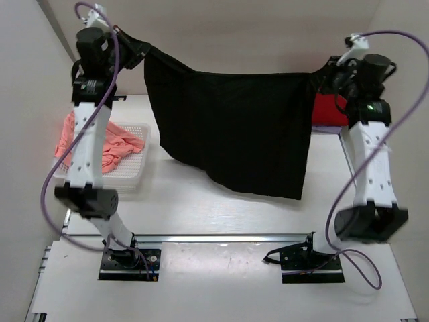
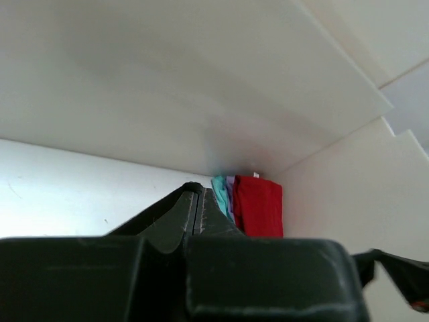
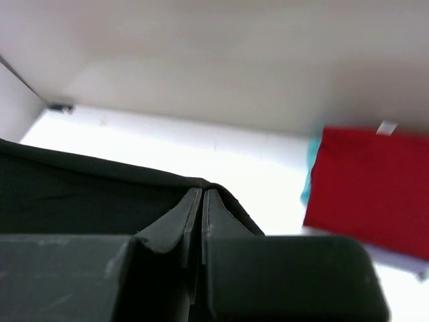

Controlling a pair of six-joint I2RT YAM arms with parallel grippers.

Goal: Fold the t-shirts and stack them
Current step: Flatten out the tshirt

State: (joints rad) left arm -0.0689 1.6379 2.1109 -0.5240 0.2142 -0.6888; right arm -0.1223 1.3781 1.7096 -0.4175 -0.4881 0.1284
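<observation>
A large black t-shirt [image 1: 234,134] hangs spread in the air between my two grippers, its lower hem just above the table. My left gripper [image 1: 134,48] is shut on its upper left corner; in the left wrist view the jaws [image 2: 198,196] are pressed together. My right gripper [image 1: 320,75] is shut on the upper right corner, with black cloth [image 3: 80,194] wrapped over the closed jaws [image 3: 202,196]. A folded stack with a red shirt [image 1: 330,111] on top lies at the back right; its teal [image 2: 220,191] and lilac [image 2: 230,191] layers show under the red [image 2: 260,206].
A white mesh basket [image 1: 131,182] stands at the left and holds a crumpled salmon-pink shirt [image 1: 117,144]. The white table [image 1: 201,208] lies under the hanging shirt. Walls close in at the back and on both sides.
</observation>
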